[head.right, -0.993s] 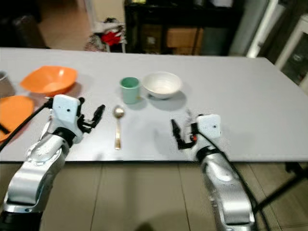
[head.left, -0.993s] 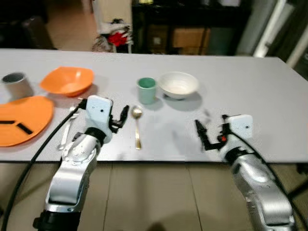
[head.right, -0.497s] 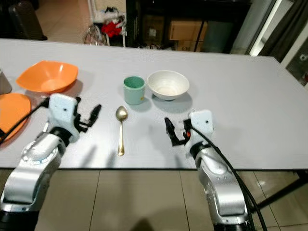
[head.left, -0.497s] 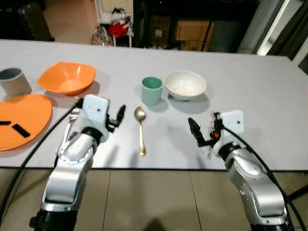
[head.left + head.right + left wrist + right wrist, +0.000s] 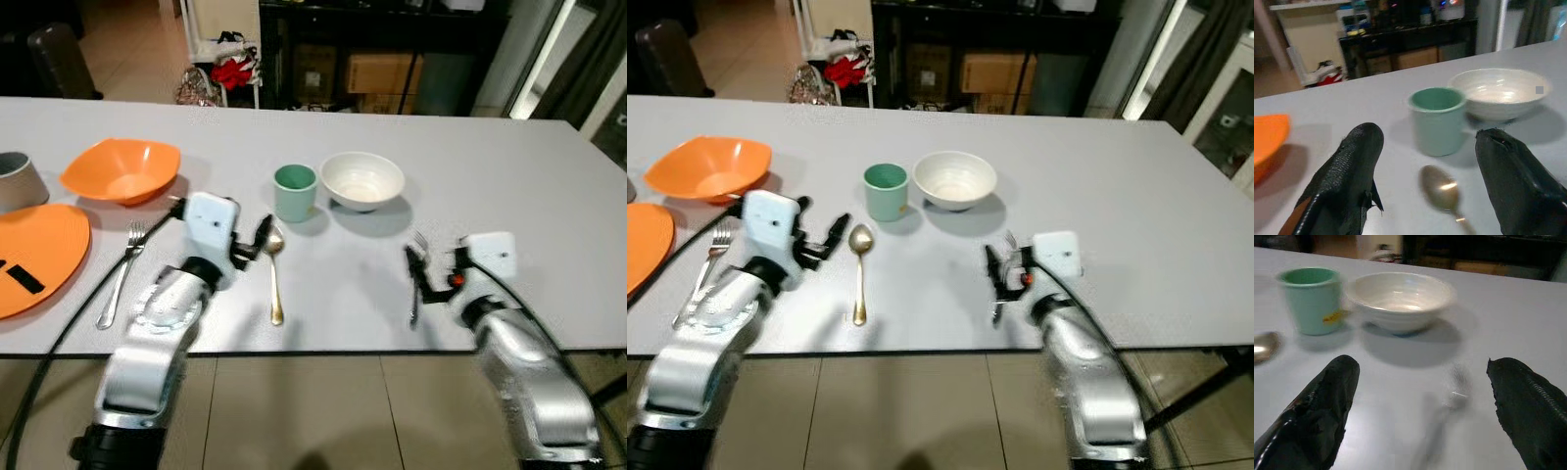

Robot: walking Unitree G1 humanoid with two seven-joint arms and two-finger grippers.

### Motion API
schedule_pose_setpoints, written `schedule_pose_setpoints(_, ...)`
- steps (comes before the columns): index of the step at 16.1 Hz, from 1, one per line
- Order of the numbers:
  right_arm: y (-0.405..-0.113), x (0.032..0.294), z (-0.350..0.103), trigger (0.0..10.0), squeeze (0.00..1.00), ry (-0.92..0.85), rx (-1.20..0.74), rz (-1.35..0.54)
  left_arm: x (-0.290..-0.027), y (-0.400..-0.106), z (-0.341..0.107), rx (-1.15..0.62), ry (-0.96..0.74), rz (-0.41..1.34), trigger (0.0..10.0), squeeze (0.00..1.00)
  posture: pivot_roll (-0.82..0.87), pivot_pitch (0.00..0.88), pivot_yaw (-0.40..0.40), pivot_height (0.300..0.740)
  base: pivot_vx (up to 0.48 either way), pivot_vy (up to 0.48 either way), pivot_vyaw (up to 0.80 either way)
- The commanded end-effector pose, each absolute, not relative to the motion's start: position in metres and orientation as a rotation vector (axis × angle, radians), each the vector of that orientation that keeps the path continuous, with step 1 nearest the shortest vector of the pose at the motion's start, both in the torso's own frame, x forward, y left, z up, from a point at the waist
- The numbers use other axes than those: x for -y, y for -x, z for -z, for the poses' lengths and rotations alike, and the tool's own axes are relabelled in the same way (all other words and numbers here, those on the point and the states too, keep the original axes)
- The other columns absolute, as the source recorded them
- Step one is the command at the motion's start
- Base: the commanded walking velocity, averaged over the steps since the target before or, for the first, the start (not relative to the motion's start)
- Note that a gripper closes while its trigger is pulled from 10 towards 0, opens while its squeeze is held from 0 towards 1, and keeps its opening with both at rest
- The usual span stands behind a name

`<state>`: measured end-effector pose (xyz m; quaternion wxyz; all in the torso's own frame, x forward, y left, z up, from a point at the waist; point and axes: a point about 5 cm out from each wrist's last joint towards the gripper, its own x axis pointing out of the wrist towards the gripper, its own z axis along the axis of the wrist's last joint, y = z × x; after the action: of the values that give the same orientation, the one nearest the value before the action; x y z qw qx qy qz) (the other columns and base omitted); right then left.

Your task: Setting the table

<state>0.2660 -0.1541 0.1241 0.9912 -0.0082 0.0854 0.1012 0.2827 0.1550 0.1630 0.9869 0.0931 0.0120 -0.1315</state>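
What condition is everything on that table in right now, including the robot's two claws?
Green cup: upright, looks empty.
White bowl: upright, empty.
Orange bowl: upright, empty.
Spoon: lying flat.
Left fork: lying flat.
Right fork: on the table.
Left claw: open, over the spoon.
Right claw: open, by the right fork.

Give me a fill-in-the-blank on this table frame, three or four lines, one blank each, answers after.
1. The white bowl sits right beside the ____ cup.
2. The utensil lying on the table below the fingers of the left gripper is a ____.
3. The fork on the robot's left lies near the orange ____.
4. The fingers of the right gripper are ____ above a second fork.

Missing words: green; spoon; plate; open
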Motion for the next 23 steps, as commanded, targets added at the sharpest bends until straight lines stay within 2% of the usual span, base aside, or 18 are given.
schedule_pose_setpoints(1, -0.267, 0.155, -0.128, 10.0, 0.00, 0.026, -0.156, -0.208, -0.156, -0.283, -0.163, -0.028, -0.178, 0.262, 10.0, 0.00, 0.01, 0.000, -0.036, 0.740, 0.281, 0.000, 0.00)
schedule_pose_setpoints(8, -0.269, 0.151, -0.126, 10.0, 0.00, 0.044, -0.185, -0.215, -0.156, -0.283, -0.165, -0.014, -0.193, 0.276, 10.0, 0.00, 0.02, 0.000, -0.045, 0.740, 0.252, 0.000, 0.00)
schedule_pose_setpoints(10, -0.272, 0.151, -0.122, 10.0, 0.00, 0.080, -0.248, -0.180, -0.154, -0.282, -0.164, -0.028, -0.221, 0.321, 10.0, 0.00, 0.02, 0.000, -0.045, 0.740, 0.000, 0.000, 0.00)
schedule_pose_setpoints(12, -0.279, 0.155, -0.118, 10.0, 0.00, 0.019, -0.326, -0.148, -0.145, -0.282, -0.165, -0.035, -0.237, 0.431, 10.0, 0.00, 0.02, 0.000, -0.046, 0.740, 0.000, 0.000, 0.00)
schedule_pose_setpoints(13, -0.282, 0.158, -0.117, 10.0, 0.47, 0.018, -0.358, -0.122, -0.142, -0.281, -0.165, -0.037, -0.247, 0.479, 10.0, 0.00, 0.02, 0.000, -0.048, 0.740, 0.000, 0.000, 0.00)
schedule_pose_setpoints(14, -0.282, 0.159, -0.117, 10.0, 0.47, 0.016, -0.368, -0.114, -0.141, -0.281, -0.166, -0.038, -0.253, 0.495, 10.0, 0.00, 0.02, 0.000, -0.048, 0.740, 0.000, 0.000, 0.00)
schedule_pose_setpoints(15, -0.284, 0.161, -0.114, 10.0, 1.00, 0.007, -0.414, -0.109, -0.137, -0.281, -0.165, -0.050, -0.256, 0.550, 10.0, 0.00, 0.02, 0.000, -0.048, 0.740, 0.000, 0.000, 0.00)
schedule_pose_setpoints(20, -0.302, 0.163, -0.109, 10.0, 1.00, 0.042, -0.554, -0.085, -0.134, -0.272, -0.162, -0.127, -0.323, 0.797, 10.0, 0.00, 0.02, 0.000, -0.043, 0.740, 0.000, 0.000, 0.00)
schedule_pose_setpoints(21, -0.304, 0.164, -0.108, 10.0, 0.15, 0.052, -0.576, -0.072, -0.135, -0.271, -0.162, -0.133, -0.332, 0.809, 10.0, 0.00, 0.02, 0.000, -0.043, 0.740, 0.000, 0.000, 0.00)
schedule_pose_setpoints(22, -0.305, 0.164, -0.107, 10.0, 0.00, 0.033, -0.605, -0.074, -0.136, -0.271, -0.161, -0.136, -0.346, 0.815, 10.0, 0.00, 0.02, 0.000, -0.043, 0.740, 0.000, 0.000, 0.00)
schedule_pose_setpoints(23, -0.306, 0.164, -0.104, 7.3, 0.00, 0.019, -0.633, -0.073, -0.136, -0.272, -0.161, -0.138, -0.352, 0.817, 10.0, 0.00, 0.01, 0.000, -0.043, 0.740, 0.000, 0.000, 0.00)
